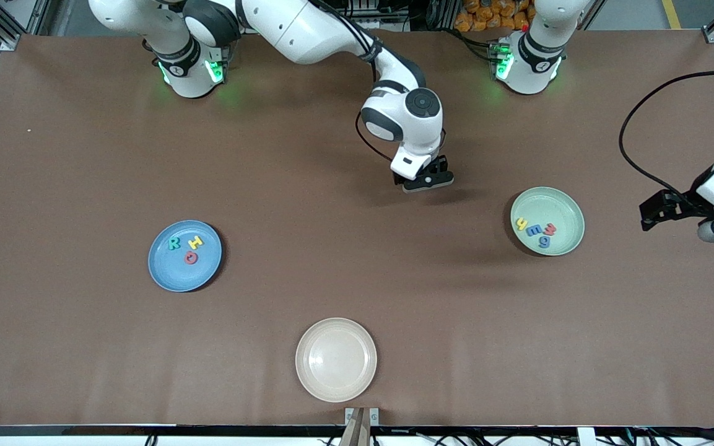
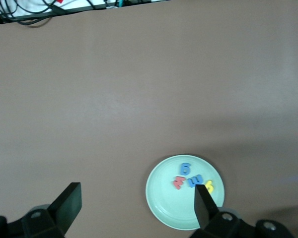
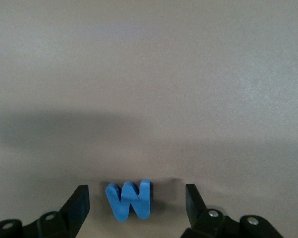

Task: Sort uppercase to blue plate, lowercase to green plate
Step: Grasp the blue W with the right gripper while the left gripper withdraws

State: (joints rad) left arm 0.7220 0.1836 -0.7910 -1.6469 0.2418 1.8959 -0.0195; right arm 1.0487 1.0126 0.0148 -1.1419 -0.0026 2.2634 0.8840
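One letter remains unsorted: the blue W [image 3: 129, 199] lies on the bare table [image 1: 357, 279], between the open fingers of the right gripper [image 1: 429, 180], which touch nothing. For a clean pick, the fingers should close evenly on the W's flat sides, centred, before lifting toward the blue plate [image 1: 165, 272], where R [image 1: 174, 243], H [image 1: 195, 242] and O [image 1: 191, 257] lie. The left gripper [image 1: 660, 210] waits wide open and empty beside the green plate [image 1: 564, 210], which holds four lowercase letters [image 1: 536, 231].
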